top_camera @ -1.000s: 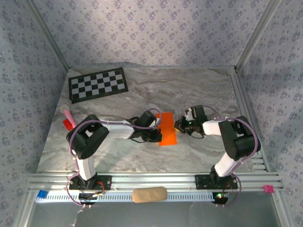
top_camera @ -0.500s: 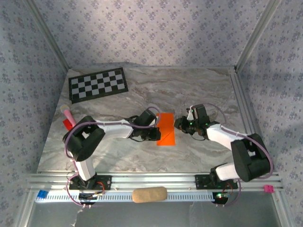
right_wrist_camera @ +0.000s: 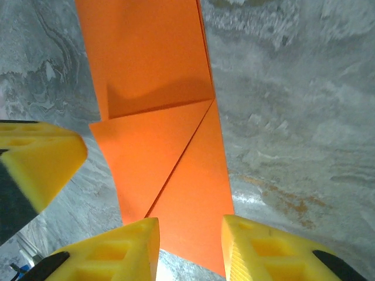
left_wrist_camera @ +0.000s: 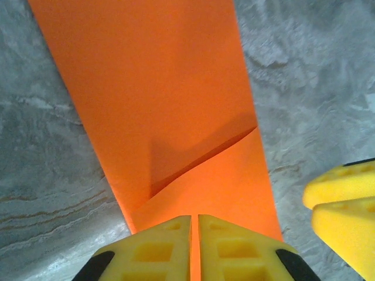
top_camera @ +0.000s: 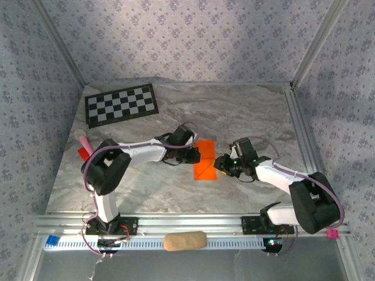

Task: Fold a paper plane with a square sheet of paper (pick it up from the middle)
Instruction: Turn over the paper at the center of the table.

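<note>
Closing in, the right end effector (top_camera: 221, 164) now straddles the single folded paper (top_camera: 205, 163) on the bench (top_camera: 246, 111), partly open; left end effector (left_wrist_camera: 194, 249), opposite, is narrowed to a slit over its edge. One checkerboard (top_camera: 122, 104) lies well behind it.

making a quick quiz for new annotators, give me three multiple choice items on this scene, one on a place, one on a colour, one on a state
1. Where on the table does the checkerboard sheet lie?
A. far left corner
B. near right corner
C. on the near rail

2. What colour is the square sheet of paper?
A. blue
B. orange
C. white

3. How does the right gripper stand?
A. pressed together
B. open, over the paper's edge
C. clamped on the checkerboard

Answers: 1 A, the top view shows it at the far left. 2 B, it is bright orange in every view. 3 B, the right wrist view shows a gap between the fingers with paper in it.
</note>
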Controlling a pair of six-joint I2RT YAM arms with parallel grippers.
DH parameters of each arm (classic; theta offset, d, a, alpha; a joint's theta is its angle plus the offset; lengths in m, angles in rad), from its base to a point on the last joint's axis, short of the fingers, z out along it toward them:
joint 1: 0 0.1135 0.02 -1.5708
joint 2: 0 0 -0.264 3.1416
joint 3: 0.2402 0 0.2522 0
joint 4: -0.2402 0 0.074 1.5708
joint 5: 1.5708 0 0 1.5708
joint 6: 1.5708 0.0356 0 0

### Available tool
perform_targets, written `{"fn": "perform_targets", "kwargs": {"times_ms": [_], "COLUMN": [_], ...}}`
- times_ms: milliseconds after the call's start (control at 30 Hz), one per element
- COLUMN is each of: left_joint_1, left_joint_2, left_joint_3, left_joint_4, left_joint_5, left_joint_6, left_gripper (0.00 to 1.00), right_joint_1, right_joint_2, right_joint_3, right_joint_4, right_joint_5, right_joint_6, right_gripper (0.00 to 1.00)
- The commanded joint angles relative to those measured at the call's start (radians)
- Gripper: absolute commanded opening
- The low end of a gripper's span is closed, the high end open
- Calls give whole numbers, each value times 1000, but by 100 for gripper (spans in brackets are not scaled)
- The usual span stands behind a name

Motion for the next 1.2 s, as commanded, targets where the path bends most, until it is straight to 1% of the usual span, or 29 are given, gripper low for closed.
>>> {"fn": "perform_targets", "kwargs": {"times_ms": [0,67,200,267,500,900,1167], "left_joint_1": [4,3,2,2,-2,-18,-18], "left_joint_2": [37,49,65,65,67,69,55], "left_joint_3": [35,38,25,13,-23,-25,-34], "left_joint_4": [-45,-51,-50,-48,-27,-22,-33], "left_joint_5": [10,6,10,8,11,6,-7], "left_joint_6": [35,40,38,34,6,-6,-2], "left_gripper": [12,11,9,9,7,7,7], "right_joint_1": [27,51,83,94,112,119,117], "right_joint_2": [26,31,22,8,20,78,78], "right_joint_3": [0,2,10,-5,-9,13,41], "right_joint_4": [-27,-32,-98,-97,-73,2,53], "right_joint_5": [3,21,106,129,81,44,30], "right_joint_6": [56,73,108,132,141,130,123], "right_gripper": [33,33,33,34,36,34,35]}}
